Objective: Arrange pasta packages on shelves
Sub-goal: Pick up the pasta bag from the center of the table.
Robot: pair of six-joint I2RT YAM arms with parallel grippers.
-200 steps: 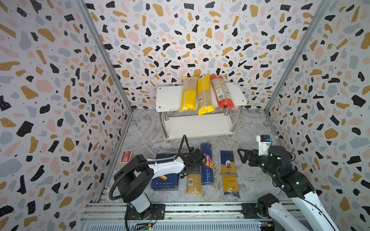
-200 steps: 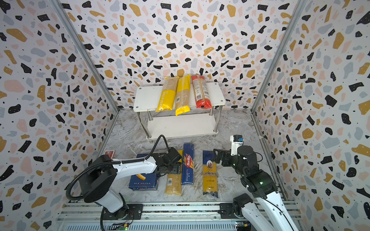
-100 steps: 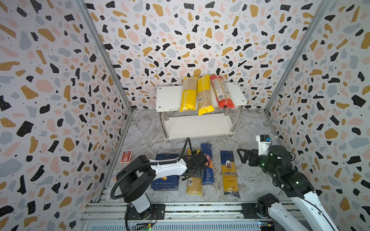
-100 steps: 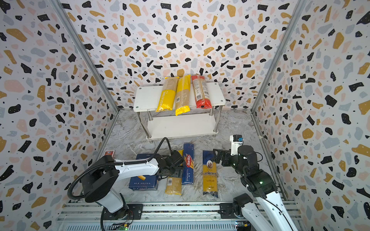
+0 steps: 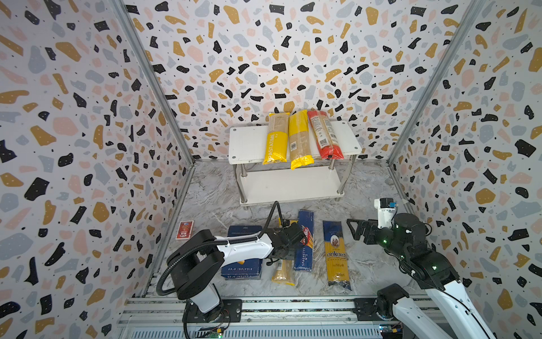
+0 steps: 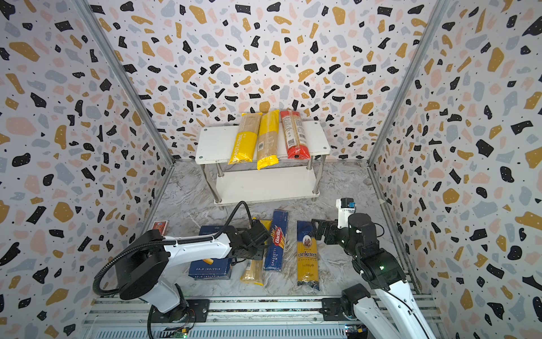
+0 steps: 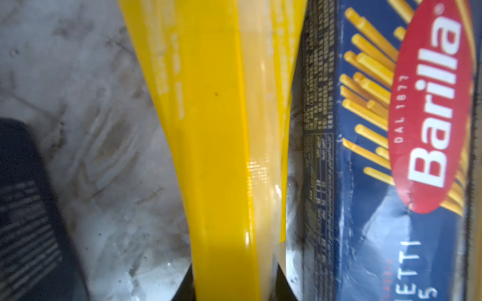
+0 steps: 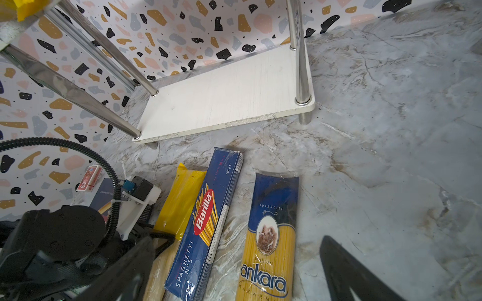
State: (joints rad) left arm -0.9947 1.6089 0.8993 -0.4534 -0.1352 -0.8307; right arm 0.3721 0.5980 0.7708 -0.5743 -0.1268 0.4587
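Right now the left tool point(image 5: 286, 239) is low over the table point(image 5: 211, 190), jaws clamped on a yellow spaghetti bag point(image 5: 283, 271) about halfway along its length. In the left wrist view the bag point(image 7: 216, 130) narrows where the two dark fingers point(image 7: 186, 286) squeeze it. Whether it has left the table I cannot tell.

Right against that bag, on the tool's right side, lies the narrow Barilla box point(image 5: 305, 240). On the tool's left, partly under its arm, lies the wide Barilla box point(image 5: 245, 271). Well off to the left, near the wall, sits a small red pack point(image 5: 184, 229).

Further right, apart from the narrow box, the ankara bag point(image 5: 336, 255) lies flat on the table. The right tool point(image 5: 353, 230) hovers just to the right of it, jaws spread wide apart.

Ahead of both tools stand the shelves point(image 5: 249, 143). The top board carries a PASTATIME bag point(image 5: 275, 143), a second yellow bag point(image 5: 299, 141) and a red-orange bag point(image 5: 324, 135) side by side (the middle one sticks out furthest over the front edge)
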